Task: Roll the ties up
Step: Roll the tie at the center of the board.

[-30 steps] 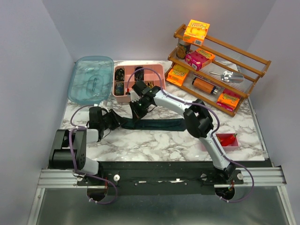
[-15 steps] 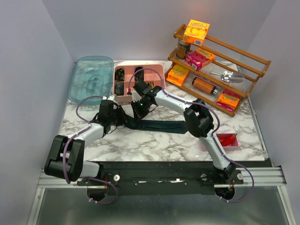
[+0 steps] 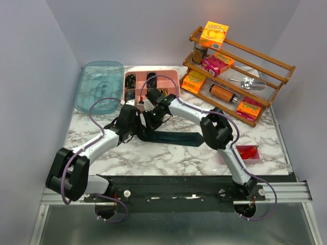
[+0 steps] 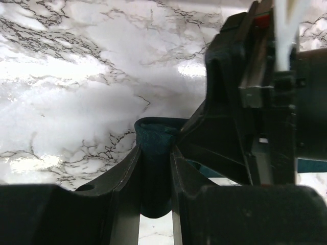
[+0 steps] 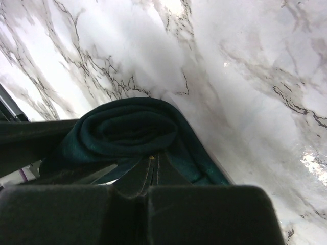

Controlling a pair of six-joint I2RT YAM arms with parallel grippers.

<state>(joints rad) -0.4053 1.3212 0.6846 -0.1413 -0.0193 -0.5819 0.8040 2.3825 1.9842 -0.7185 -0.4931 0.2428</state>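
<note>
Fabric of the tie (image 3: 173, 138) lay flat along the middle of the counter (image 3: 168, 158), its left end coiled toward the far edge, just in front of the tray (image 3: 175, 75). A second earlier the left gripper (image 3: 137, 128) was already at the tie's left end. It had since clamped on that coiled end. The right gripper (image 3: 151, 120) stayed at the coil, jaws together, the roll against its tips.
</note>
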